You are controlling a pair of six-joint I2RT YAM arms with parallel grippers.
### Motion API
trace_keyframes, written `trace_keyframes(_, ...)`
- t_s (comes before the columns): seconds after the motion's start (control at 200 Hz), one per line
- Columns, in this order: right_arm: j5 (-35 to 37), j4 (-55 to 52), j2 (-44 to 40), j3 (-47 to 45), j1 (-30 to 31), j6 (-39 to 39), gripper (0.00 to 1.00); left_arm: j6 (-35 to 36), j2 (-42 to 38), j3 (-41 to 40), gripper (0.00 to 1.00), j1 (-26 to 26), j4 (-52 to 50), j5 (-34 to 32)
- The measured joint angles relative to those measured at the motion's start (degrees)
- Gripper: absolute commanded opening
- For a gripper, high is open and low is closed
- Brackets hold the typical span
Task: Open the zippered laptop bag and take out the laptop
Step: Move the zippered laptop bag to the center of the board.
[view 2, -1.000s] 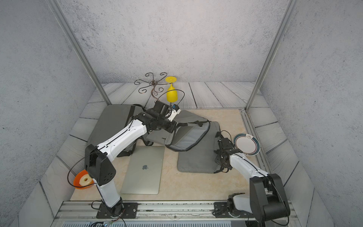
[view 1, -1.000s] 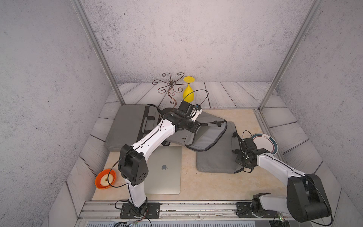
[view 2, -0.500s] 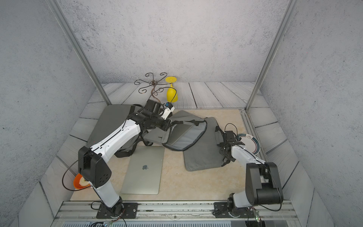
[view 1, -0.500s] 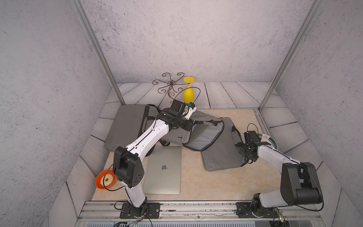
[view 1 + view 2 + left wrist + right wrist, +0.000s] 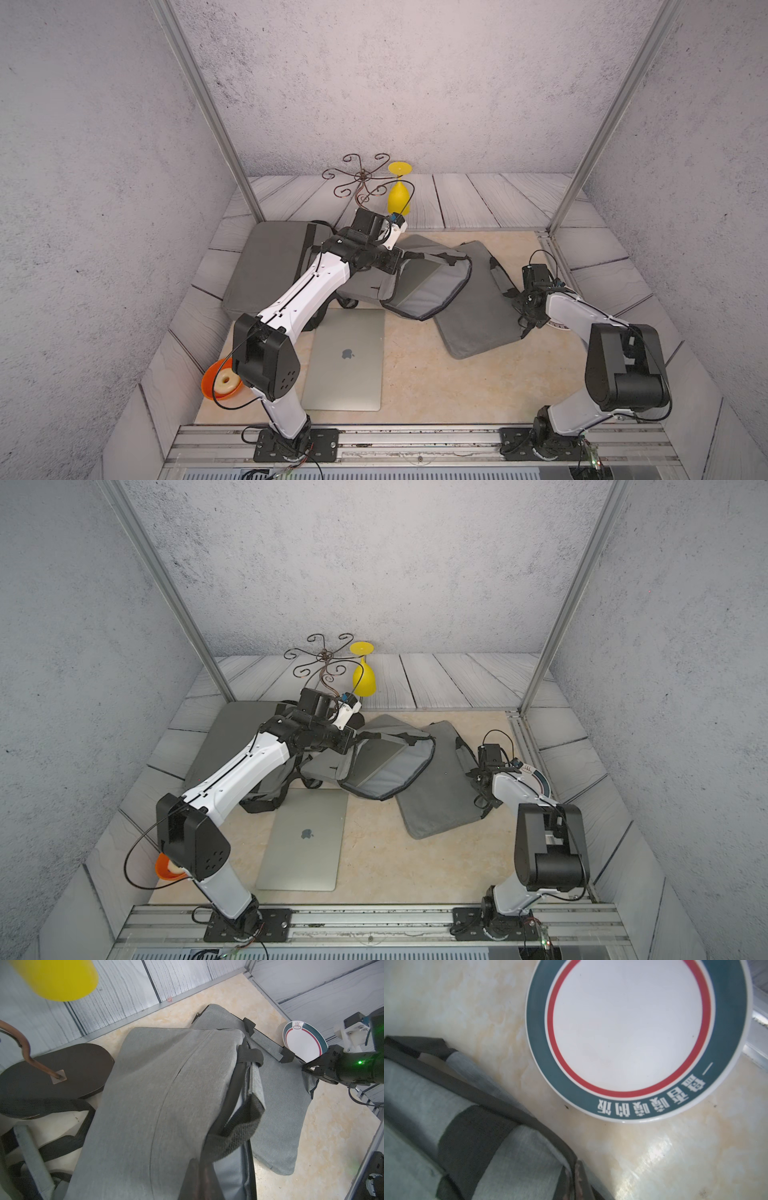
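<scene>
At the far side, a little left of centre, we saw a copper wire stand [image 5: 360,179] with curled arms, its stem set in a dark round base [image 5: 52,1076]. A yellow stemmed glass [image 5: 398,200] was upside down just right of it, foot uppermost. Near left, an orange bowl [image 5: 212,386] held a pale doughnut [image 5: 227,379]. On the right, a white plate [image 5: 629,1028] with green and red rings and white lettering lay flat on the beige tabletop [image 5: 415,374].
</scene>
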Motion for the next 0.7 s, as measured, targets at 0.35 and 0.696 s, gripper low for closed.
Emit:
trace_keyframes(0.35, 0.6, -0.4, 0.2, 1.9, -4.2, 0.9, 0.00, -4.9, -0.5, -0.4, 0.00, 2.2, 1.7, 2.0)
trace_keyframes(0.696, -1.6, 1.7, 8.5, 8.9, -3.6, 1.8, 0.00, -8.4, -0.5, -1.6, 0.00, 2.2, 3.5, 4.0)
